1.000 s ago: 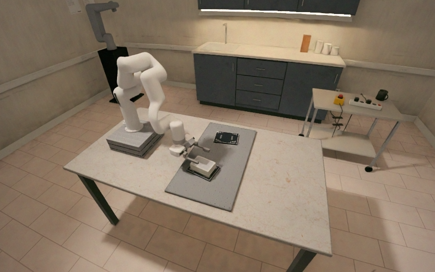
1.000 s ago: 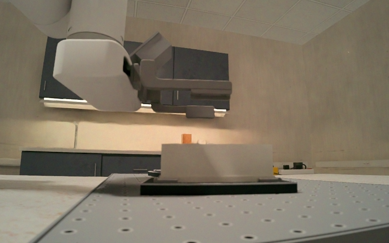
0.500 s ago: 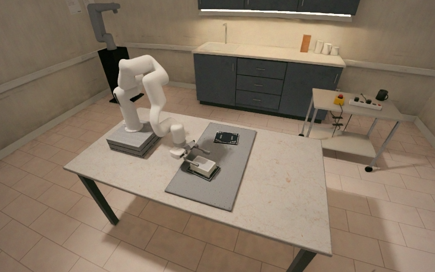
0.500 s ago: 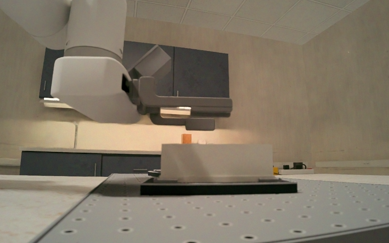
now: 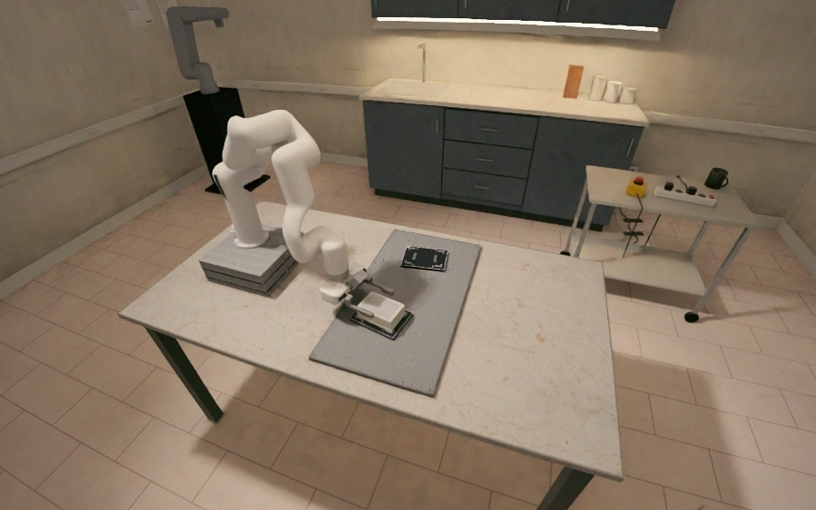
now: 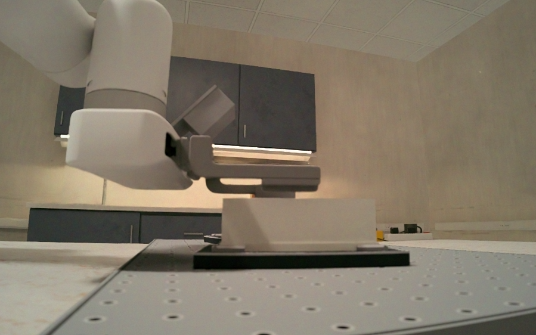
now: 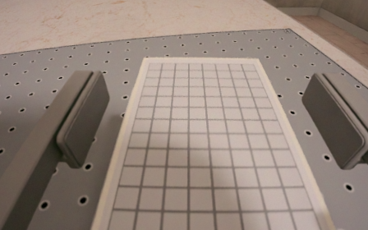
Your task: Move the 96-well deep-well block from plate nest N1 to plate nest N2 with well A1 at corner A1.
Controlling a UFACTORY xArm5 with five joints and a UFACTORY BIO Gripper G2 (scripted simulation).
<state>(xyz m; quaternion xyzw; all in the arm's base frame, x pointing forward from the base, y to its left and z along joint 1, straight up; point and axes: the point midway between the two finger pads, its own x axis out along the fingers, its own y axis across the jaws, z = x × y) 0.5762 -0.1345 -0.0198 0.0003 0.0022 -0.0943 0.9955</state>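
The white deep-well block point(image 5: 383, 311) point(image 6: 299, 224) point(image 7: 210, 144) sits upright in the black nest N1 point(image 6: 303, 260) point(image 5: 395, 334), the nearer one in the top view. My gripper point(image 5: 380, 302) point(image 6: 290, 188) point(image 7: 210, 119) is open and empty. In the wrist view its pads stand to either side of the block's long sides, with a gap on each side. The exterior view shows the fingers just above the block's top. N2 point(image 5: 425, 258) is empty. The cut-off corner and the A1 marks cannot be made out.
Both nests are on a grey perforated board point(image 5: 410, 364) point(image 6: 273, 299) point(image 7: 17, 90) on the table point(image 5: 525, 354). The arm's base stands on a grey stacked block point(image 5: 246, 262) at the table's far left. A trolley point(image 5: 664, 196) stands beyond the table.
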